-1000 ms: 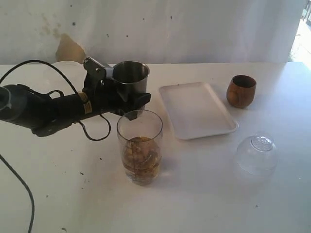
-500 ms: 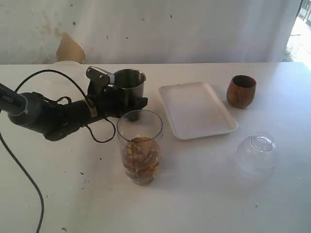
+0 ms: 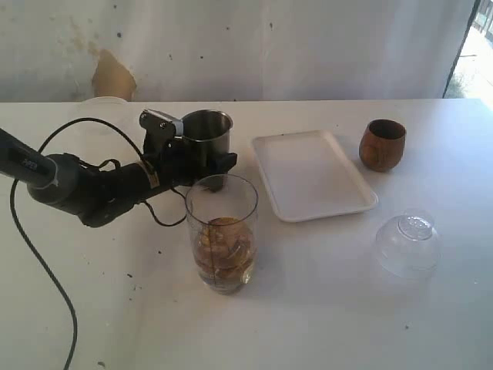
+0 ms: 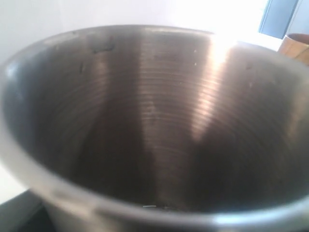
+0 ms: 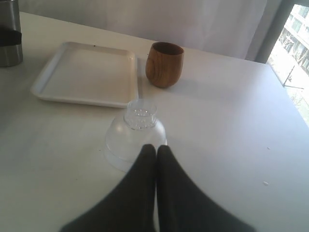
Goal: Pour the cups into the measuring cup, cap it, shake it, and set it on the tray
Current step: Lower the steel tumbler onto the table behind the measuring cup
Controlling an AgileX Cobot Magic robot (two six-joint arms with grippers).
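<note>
In the exterior view your left gripper (image 3: 202, 158) was grasping the steel tumbler (image 3: 206, 132), upright and low toward the far edge of the worktop (image 3: 323, 308). It was just behind the measuring cup (image 3: 222, 231), which stood upright nearer the front edge with brownish contents in its lower half. You couldn't tell whether the tumbler's base touched the worktop. The tray (image 3: 312, 176) lay to the right of both, the wooden cup (image 3: 382, 144) stood upright just off the tray's far right corner, and the clear domed lid (image 3: 407, 245) sat toward the right edge. In the left wrist view the steel tumbler (image 4: 154, 135) filled the picture with bare metal and nothing inside, so that pour looked done. In the right wrist view your right gripper (image 5: 155, 151) was clenched on nothing, fingertips pressed together close to the lid (image 5: 135, 129). The wooden cup (image 5: 164, 64) stood straight beyond the lid, its long axis vertical, just beside the tray (image 5: 87, 72). Judging by that, your right arm was much the nearer to that cup, and would have had to open and pass over the lid to take it.
</note>
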